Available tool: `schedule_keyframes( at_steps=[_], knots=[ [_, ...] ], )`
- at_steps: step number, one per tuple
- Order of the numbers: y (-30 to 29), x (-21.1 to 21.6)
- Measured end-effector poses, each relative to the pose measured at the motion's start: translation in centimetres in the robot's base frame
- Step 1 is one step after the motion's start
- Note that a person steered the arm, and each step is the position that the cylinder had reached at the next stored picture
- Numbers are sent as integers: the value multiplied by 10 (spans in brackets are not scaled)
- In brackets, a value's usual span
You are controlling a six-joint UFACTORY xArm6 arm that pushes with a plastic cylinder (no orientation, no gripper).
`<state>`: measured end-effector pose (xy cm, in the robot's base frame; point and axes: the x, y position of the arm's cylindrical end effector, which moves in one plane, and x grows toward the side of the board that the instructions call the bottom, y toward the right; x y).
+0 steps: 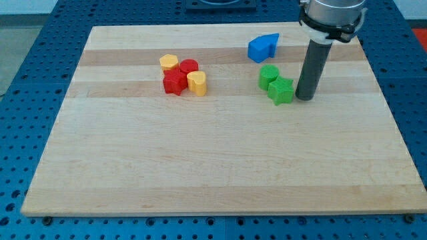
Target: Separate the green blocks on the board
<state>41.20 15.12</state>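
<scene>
Green blocks, touching each other, upper right part of the counter (220, 167)

The green cylinder (269, 75) leans on the green star block (281, 91), with my tip (305, 98) just to the star's right. No claw here, only a rod. Blue block (263, 48) sits above them; red cylinder (189, 66), red star (175, 83) and two yellow ones (169, 63) (197, 83) cluster further left

no readable text, no labels, no brands, no numbers, no signs anywhere
</scene>
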Motion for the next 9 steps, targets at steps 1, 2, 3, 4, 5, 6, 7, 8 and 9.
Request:
schedule_keyframes(
  at_steps=[1,2,3,4,5,6,7,8,9],
  knots=[
    [-3,0],
    [2,2],
    [9,24],
    [-61,39],
    [-49,10],
    [-50,-26],
    [-50,-63],
    [-54,-69],
    [-101,-54]
  ],
)
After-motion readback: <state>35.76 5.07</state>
